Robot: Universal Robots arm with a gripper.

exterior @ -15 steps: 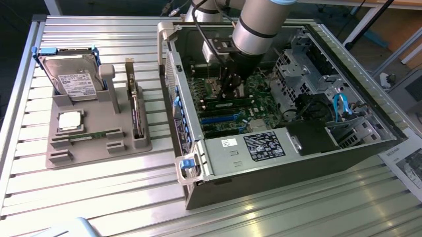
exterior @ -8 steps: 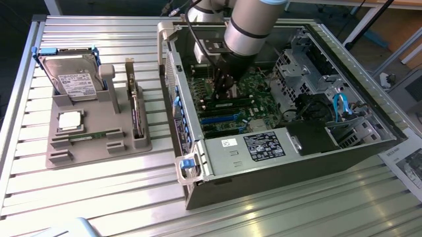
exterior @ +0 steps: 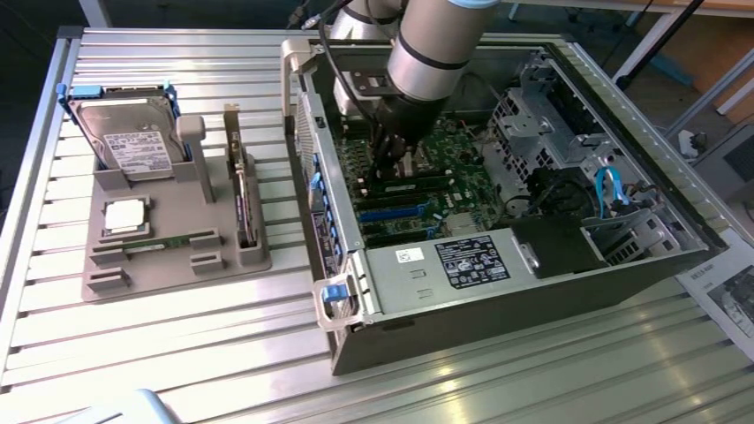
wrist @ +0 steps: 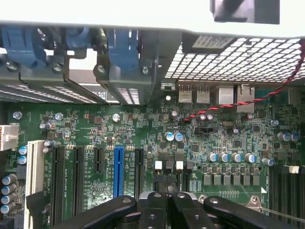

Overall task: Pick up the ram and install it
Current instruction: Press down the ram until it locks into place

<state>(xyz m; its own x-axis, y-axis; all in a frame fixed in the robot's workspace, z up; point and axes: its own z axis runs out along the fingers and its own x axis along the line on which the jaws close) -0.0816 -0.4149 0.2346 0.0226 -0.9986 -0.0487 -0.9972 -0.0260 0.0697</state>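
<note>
The ram (exterior: pixel 162 241) is a thin green stick lying in the front slot of the grey holder (exterior: pixel 224 265), on the table at the exterior view's left. My gripper (exterior: pixel 383 172) is far from it, reaching down into the open computer case (exterior: pixel 471 274) over the green motherboard (wrist: pixel 143 129). In the wrist view the black fingers (wrist: pixel 159 200) are pressed together, so the gripper (wrist: pixel 167 188) is shut with nothing between them. It hangs just above the board, near the blue expansion slot (wrist: pixel 118 169). Dark memory slots (wrist: pixel 286 183) lie off to one side.
The holder also carries a hard drive (exterior: pixel 136 141), a square silver processor (exterior: pixel 125 216) and an upright circuit card (exterior: pixel 242 199). Inside the case are the drive cage (exterior: pixel 531 115), blue cables (exterior: pixel 610 190) and a grey power supply (exterior: pixel 554 247). A red and black wire (wrist: pixel 238 102) crosses the board.
</note>
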